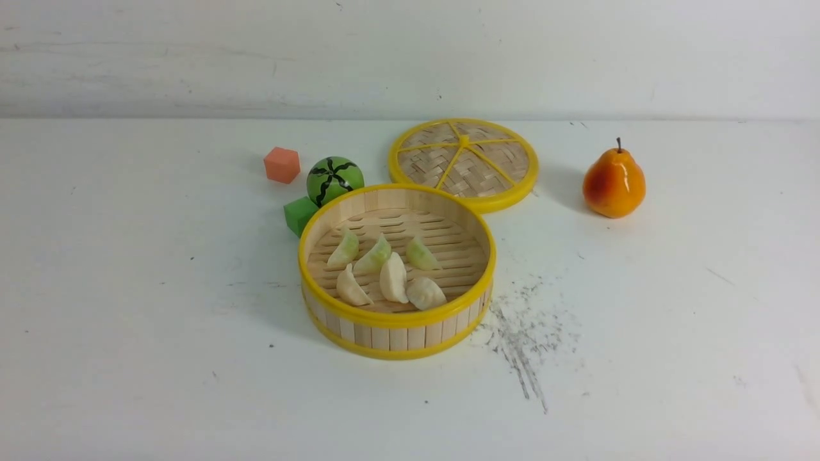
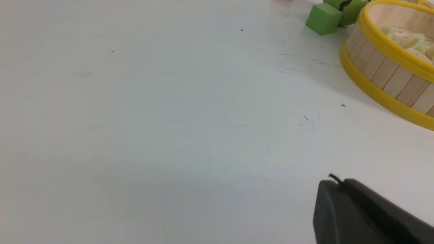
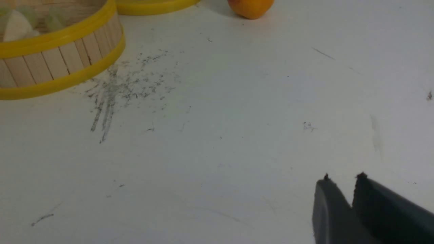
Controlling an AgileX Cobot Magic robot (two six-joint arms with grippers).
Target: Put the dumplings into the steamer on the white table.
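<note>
All six pleated green and cream toy dumplings (image 1: 384, 269) sit inside your round bamboo steamer (image 1: 397, 333) on scuffed white table (image 1: 128, 320). Left gripper (image 2: 334, 181) pressed together, empty. Right gripper (image 3: 343, 179) slightly spread, empty.

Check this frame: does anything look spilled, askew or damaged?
Nothing is spilled: all six dumplings lie inside the steamer, which sits flat. The lid lies behind it, its near rim touching or overlapping the steamer's far rim. The only blemish is grey scuff marks on the white table beside the steamer.
</note>
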